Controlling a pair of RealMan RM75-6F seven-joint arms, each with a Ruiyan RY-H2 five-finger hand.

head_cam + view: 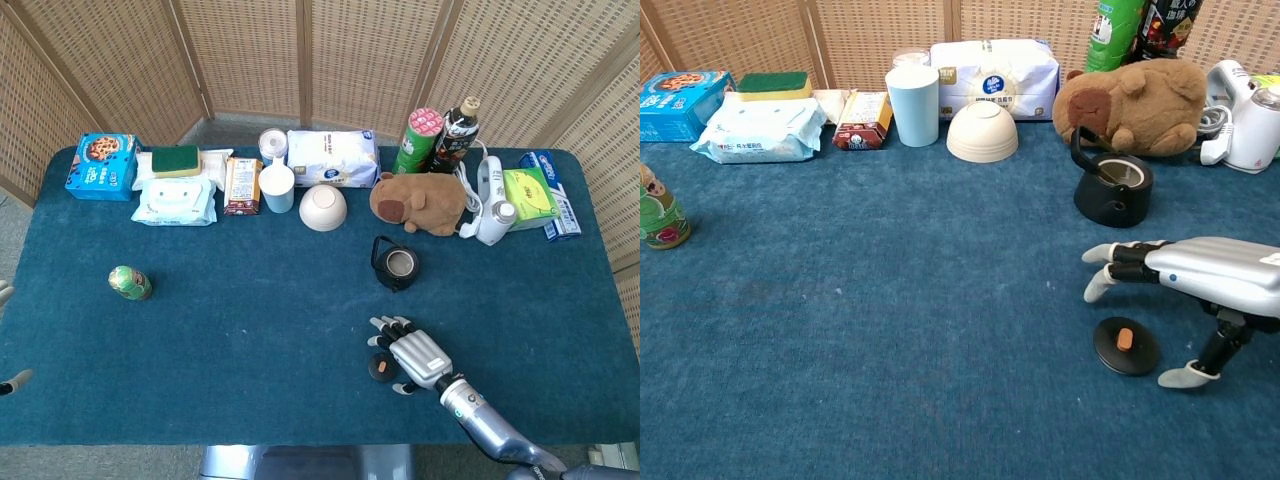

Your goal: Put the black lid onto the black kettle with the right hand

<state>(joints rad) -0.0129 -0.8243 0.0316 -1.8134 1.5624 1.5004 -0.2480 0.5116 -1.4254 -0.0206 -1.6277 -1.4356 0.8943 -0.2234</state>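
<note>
Wide blue table [250,330] fills the scene, and a row of goods lines its far edge. Biggest there is the white bag [333,158] at about 12 o'clock from table centre, then the brown plush toy [420,203] out at 1 o'clock, the wet-wipes pack [174,203] at 10 o'clock, and the upturned white bowl [323,208] just beside the pale blue cup [277,186].

Now the right hand [1200,275]: it hovers low over the near right part of the table, palm down, fingers spread wide and holding nothing, thumb tip reaching down toward the cloth. The black lid [1126,345] lies flat on the table between the thumb and those fingers, at 5 o'clock from table centre, orange knob up; whether anything touches it, the views do not settle.

The black kettle [1112,187] stands upright at 12 o'clock from the lid, well apart from it, mouth uncovered, handle raised.

Over at 9 o'clock, a small green jar [130,283] sits alone.

Left hand [10,383]: only fingertips peek in at the head view's left edge, the hand open; how high it is held and whether it is moving cannot be told.
</note>
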